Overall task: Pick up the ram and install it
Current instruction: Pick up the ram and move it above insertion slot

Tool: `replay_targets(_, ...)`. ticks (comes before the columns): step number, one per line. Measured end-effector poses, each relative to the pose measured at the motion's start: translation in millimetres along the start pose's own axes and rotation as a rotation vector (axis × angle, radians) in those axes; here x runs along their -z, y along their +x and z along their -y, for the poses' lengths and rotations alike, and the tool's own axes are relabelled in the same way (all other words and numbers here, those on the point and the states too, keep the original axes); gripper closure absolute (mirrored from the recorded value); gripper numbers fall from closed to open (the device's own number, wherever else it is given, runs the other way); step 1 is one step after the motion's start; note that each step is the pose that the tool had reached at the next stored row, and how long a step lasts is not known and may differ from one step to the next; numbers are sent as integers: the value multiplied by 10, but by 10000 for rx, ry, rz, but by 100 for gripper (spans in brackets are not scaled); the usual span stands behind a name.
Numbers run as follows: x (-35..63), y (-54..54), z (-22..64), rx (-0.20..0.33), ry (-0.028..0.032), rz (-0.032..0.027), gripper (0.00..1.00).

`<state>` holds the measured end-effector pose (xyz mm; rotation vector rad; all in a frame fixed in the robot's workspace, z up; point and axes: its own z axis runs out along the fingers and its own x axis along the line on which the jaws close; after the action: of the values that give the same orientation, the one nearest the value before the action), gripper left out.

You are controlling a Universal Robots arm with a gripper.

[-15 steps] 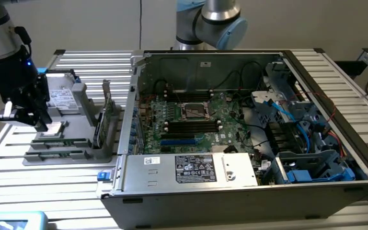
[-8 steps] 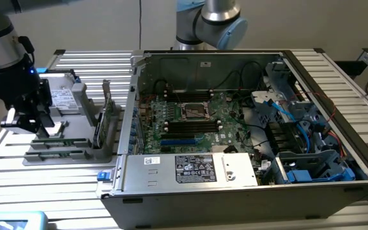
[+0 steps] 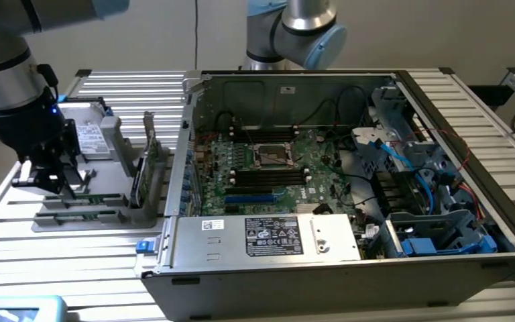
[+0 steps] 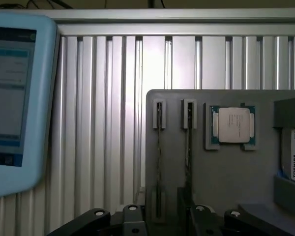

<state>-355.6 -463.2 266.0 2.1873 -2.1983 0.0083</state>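
Two ram sticks stand on edge in slots of a grey holder (image 3: pixel 105 221) at the exterior view's left: one ram stick (image 3: pixel 86 199) and a second (image 3: pixel 77 217). In the wrist view they appear edge-on as thin dark lines, one ram stick (image 4: pixel 159 157) and the other (image 4: pixel 189 147). My gripper (image 3: pixel 54 189) hangs just over the holder's near end, right above the sticks. Its fingers (image 4: pixel 132 220) stand apart, open, one to either side of the sticks' slots, with nothing held. The open computer case (image 3: pixel 329 268) shows the motherboard (image 3: pixel 262 168) with its black memory slots (image 3: pixel 267 176).
On the same holder sit a processor chip (image 4: pixel 233 125), a silver hard drive (image 3: pixel 88 137) and an upright green expansion card (image 3: pixel 148 144). A light-blue tablet (image 4: pixel 14 98) lies on the slatted metal table (image 4: pixel 108 123). A second arm (image 3: pixel 294 33) stands behind the case.
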Motion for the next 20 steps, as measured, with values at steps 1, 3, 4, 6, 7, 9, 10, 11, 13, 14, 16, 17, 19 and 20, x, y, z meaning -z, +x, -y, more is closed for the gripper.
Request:
replay_targets(1,-18,-1,0,1,0,1,62)
replay_targets(3,-55,-2,1,12,0,2,62)
replay_targets(4,-73,-2,2,17,0,3,62)
replay_targets(6,-109,-3,3,29,0,11,62)
replay_targets(7,-128,-4,3,35,2,20,62)
replay_targets(9,-163,-5,2,40,0,27,62)
replay_targets(10,-181,-10,1,39,1,28,62)
replay_targets(11,-200,-13,2,39,1,27,62)
replay_targets(13,-236,-15,3,40,1,28,62)
replay_targets(14,-254,-16,2,39,1,28,62)
replay_targets(16,-291,-17,3,40,1,28,62)
replay_targets(17,-309,-18,4,40,0,29,62)
replay_targets(19,-345,-18,4,41,1,30,62)
replay_targets(20,-365,-18,5,41,1,32,62)
